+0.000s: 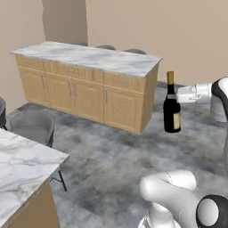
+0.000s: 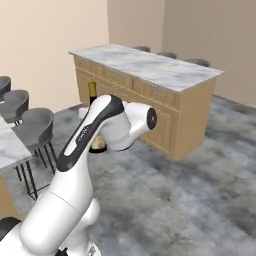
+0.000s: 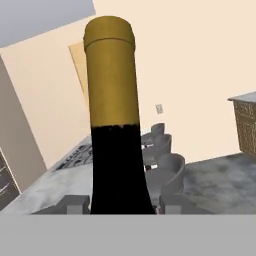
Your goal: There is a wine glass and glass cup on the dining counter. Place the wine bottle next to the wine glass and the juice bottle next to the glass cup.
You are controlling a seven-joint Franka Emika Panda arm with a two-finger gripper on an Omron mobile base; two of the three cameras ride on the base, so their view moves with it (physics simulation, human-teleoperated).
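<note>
Wine bottle (image 1: 172, 104): right of frame, clamped in gripper (image 3: 120, 204), airborne over floor. Undelivered; juice bottle placement likewise outstanding.

white glossy arm (image 2: 75, 190) of rounded tubular links, joined by bulbous elbows. dark grey to black joint caps and bands: round black disc on the elbow housing (image 2: 151, 118), black strip along the upper link with faint pale lettering, too small to read. pale grey hand block (image 1: 193, 94) at the wrist. two small dark grey square fingertips (image 3: 74, 202). no visible cables or screws.
</note>
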